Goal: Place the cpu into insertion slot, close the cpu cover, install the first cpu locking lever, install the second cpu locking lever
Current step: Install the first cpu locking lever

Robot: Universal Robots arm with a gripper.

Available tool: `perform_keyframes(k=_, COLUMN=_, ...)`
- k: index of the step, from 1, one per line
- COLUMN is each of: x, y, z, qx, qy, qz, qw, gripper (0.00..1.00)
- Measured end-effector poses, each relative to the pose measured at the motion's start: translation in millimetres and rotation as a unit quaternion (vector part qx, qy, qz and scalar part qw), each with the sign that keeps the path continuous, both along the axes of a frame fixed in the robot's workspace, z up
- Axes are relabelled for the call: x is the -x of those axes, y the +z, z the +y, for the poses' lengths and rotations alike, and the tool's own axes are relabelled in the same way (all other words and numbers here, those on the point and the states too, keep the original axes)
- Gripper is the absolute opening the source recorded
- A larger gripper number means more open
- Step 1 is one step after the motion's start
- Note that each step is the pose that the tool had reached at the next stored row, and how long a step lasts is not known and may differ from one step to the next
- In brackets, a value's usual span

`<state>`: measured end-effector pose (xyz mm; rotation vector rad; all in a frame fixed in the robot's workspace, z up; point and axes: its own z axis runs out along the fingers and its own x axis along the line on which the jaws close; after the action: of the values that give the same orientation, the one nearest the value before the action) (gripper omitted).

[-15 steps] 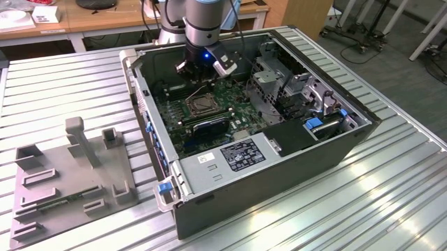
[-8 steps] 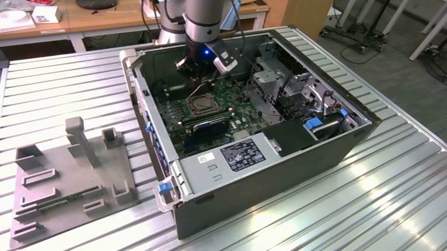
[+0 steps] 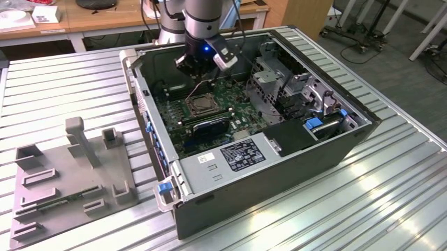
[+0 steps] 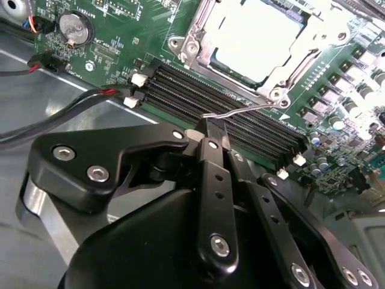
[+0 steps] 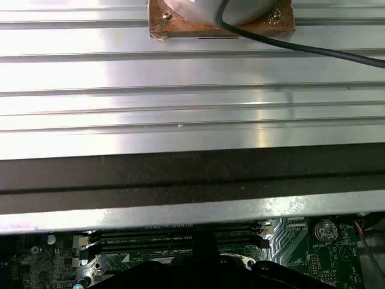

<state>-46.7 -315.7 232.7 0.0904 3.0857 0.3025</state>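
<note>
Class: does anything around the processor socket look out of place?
Yes: a thin silvery wire locking lever stands raised off the square silvery metal cpu cover, pinched by the black gripper, instead of lying flat and latched.

- Open computer case (image 3: 279, 188) lying on its side on the ribbed metal table (image 3: 391, 198).
- Inside, a green circuit board (image 3: 241, 102) across the floor of the case; in the second wrist view it's right there (image 4: 108, 54).
- Long black memory slots in both wrist views (image 4: 198, 90) (image 5: 174, 232), running side by side.
- Round coin battery (image 4: 76, 27) sits on the board, well apart from the slots.
- Red and black wires (image 4: 111, 91) run to a black plug at the board's edge.
- Grey power supply box (image 3: 231, 157) carries a label, with a blue clip (image 3: 165, 188) at the case corner.
- Grey holder plate (image 3: 70, 178) with upright posts is on the table, at the exterior view's left.
- Wooden desk (image 3: 104, 18) behind.
</note>
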Motion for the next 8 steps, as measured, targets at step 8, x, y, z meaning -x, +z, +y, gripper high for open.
perform_keyframes(k=8, x=0.0, y=0.6, z=6.5, qx=-0.0003, qy=0.0, qz=0.0, qw=1.0, gripper=0.11)
